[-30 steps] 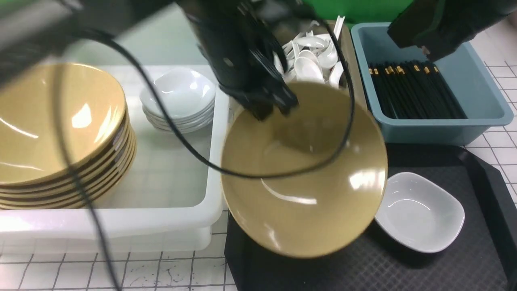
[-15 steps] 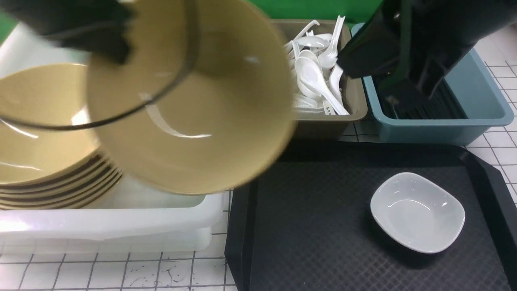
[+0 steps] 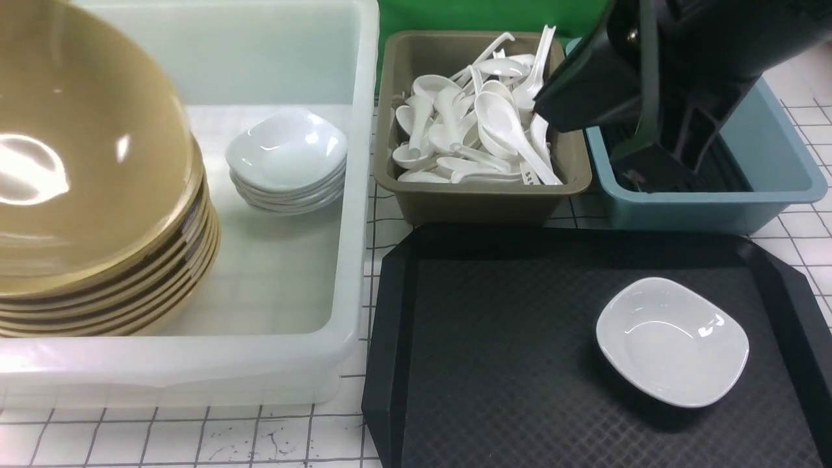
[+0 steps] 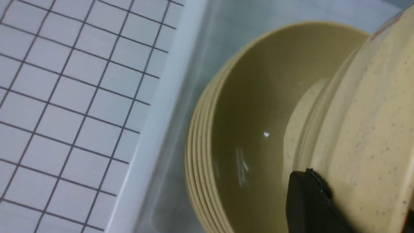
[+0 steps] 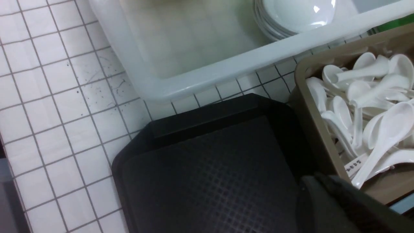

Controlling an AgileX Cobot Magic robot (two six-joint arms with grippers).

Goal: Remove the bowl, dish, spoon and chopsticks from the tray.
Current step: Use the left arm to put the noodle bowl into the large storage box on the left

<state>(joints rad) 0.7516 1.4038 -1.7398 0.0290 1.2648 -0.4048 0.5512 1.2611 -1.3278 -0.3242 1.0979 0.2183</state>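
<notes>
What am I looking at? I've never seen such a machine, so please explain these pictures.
This is a two-armed robot clearing tableware. The wide picture looks forward from between its arms; the other two come from cameras on its wrists. On the tiled counter stand a white tub holding stacked yellow bowls and small white dishes, a tan bin of white spoons, a blue bin, and a black tray with one white dish. The left arm's fingers grip a yellow bowl, tilted over the stack. The right arm hangs over the blue bin; whether it holds anything does not show.
</notes>
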